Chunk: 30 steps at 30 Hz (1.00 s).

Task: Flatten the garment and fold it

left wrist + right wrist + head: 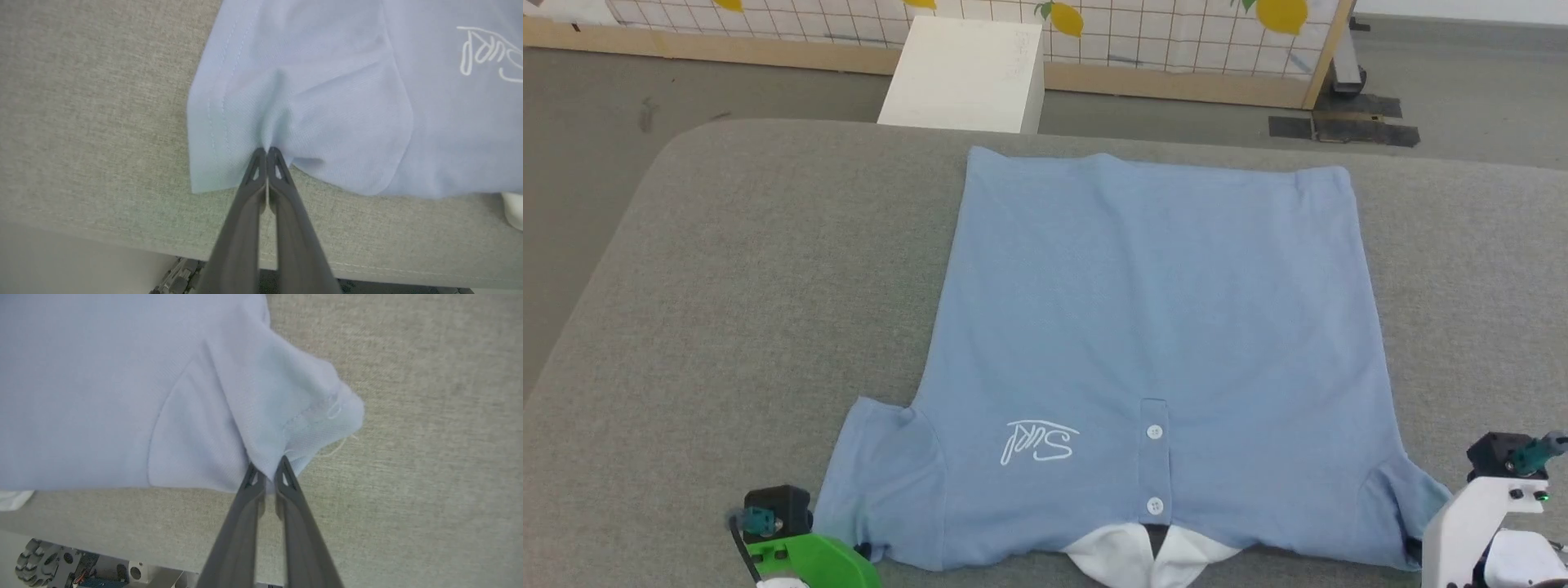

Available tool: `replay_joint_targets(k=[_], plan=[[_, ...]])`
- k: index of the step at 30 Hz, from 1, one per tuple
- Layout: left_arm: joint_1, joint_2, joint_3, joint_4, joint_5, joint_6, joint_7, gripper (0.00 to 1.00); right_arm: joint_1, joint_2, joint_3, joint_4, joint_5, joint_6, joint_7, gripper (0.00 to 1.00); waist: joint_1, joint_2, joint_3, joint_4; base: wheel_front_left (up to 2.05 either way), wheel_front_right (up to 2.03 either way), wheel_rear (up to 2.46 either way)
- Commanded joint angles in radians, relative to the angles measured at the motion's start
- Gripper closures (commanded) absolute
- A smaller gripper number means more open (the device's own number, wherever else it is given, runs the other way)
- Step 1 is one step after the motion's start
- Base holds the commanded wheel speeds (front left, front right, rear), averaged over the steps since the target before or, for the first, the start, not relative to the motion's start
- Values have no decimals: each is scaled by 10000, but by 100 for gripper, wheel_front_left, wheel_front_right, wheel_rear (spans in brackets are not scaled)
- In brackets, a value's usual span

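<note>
The light blue polo shirt (pixel 1152 327) lies spread face up on the grey table (pixel 727 286), its white collar (pixel 1143 555) at the near edge and its hem at the far side. The white cursive logo (pixel 1039 442) and two buttons show on the chest. My left gripper (pixel 266 152) is shut on the near edge of the shirt's left sleeve (pixel 245 102), the cloth puckering at the tips. At the other side my right gripper (pixel 266 465) is shut on the bunched edge of the right sleeve (pixel 294 408). In the head view both wrists sit at the bottom corners.
A white box (pixel 968 73) stands on the floor beyond the table's far edge, in front of a gridded screen with lemon prints (pixel 1176 33). The table's near edge (pixel 367 265) runs close below both grippers. Bare grey table surface lies left and right of the shirt.
</note>
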Motion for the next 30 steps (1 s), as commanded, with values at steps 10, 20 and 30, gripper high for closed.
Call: replay_joint_targets(k=[10,20,30], plan=[[136,-499,794,-518,-548,162,-1271,100,-992,139,-792,-304,1330,-15,-2552,0,1,0,-151,-151,0,0,0],[562,-539,816,-1697,-531,415,-1344,100,-4067,-436,-621,262,581,-15,-4345,0,1,0,796,-218,0,0,0],[-302,-752,314,-2561,-116,368,-1527,100,-8449,-1387,-770,3387,-1126,-15,-3941,0,1,0,3300,465,0,0,0]])
